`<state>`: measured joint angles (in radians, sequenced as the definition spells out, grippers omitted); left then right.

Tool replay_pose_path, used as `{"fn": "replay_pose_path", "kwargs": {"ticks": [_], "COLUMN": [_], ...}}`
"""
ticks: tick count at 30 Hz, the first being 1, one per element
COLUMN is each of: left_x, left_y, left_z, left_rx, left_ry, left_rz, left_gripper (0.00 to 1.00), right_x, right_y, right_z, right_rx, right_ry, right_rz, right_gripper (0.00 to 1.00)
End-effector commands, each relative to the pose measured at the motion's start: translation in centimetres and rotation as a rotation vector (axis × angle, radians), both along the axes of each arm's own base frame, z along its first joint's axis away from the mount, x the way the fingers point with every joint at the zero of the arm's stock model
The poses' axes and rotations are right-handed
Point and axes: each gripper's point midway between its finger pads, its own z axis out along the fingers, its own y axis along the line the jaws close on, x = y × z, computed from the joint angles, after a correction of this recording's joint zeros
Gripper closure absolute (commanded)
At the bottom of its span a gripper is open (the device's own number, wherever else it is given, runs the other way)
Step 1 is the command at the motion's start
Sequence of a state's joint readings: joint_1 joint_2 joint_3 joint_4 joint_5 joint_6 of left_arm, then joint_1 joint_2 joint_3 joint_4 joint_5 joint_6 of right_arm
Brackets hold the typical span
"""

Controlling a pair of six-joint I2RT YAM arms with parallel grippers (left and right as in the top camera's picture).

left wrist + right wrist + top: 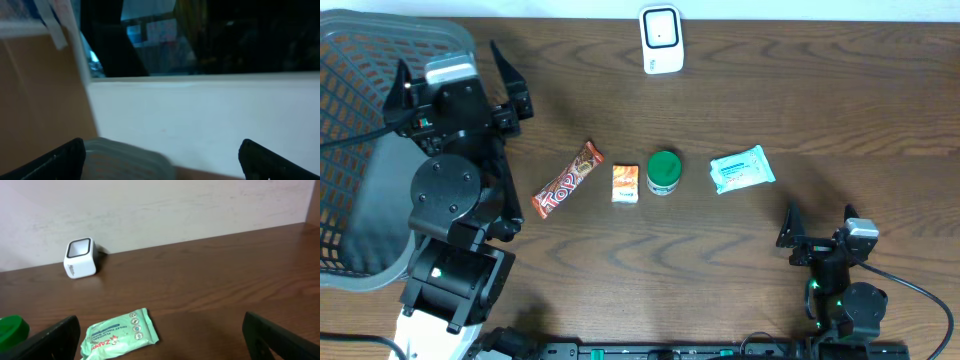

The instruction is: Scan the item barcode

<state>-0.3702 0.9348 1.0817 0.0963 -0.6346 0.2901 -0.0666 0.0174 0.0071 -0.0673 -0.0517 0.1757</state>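
Four items lie in a row mid-table: a chocolate bar, a small orange box, a green-lidded jar and a pale green tissue pack. The white scanner stands at the far edge. My left gripper is open by the basket, holding nothing. In the left wrist view its fingers stand wide apart, with the blurred grey basket rim below. My right gripper is open near the front edge. It faces the tissue pack and scanner. I can make out no barcode.
A grey mesh basket fills the left end of the table. The left arm's body stands beside it. The green jar lid shows at the left edge of the right wrist view. A pale wall runs behind the table.
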Motion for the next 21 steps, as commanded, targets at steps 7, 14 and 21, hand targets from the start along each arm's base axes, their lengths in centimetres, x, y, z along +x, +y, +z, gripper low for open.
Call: {"fn": "replay_pose_path", "kwargs": {"ticks": [7,14,21], "left_x": [2.3,2.4,0.3], "left_y": [-1.6,-1.7,1.6], "left_z": [-3.3,-3.3,-0.2], "left_rx": [0.077,0.167,0.168], "left_ry": [0.134,0.159,0.074], "left_rz": [-0.055,-0.051,0.13], "left_gripper": [0.02,0.02,0.03], "right_x": [0.0,0.0,0.0], "right_y": [0.1,0.1,0.1], "right_z": [-0.1,-0.1,-0.1], "right_rx": [0.01,0.01,0.01], "right_ry": [0.001,0.001,0.001], "right_rz": [0.003,0.003,0.003], "right_gripper": [0.01,0.01,0.01]}}
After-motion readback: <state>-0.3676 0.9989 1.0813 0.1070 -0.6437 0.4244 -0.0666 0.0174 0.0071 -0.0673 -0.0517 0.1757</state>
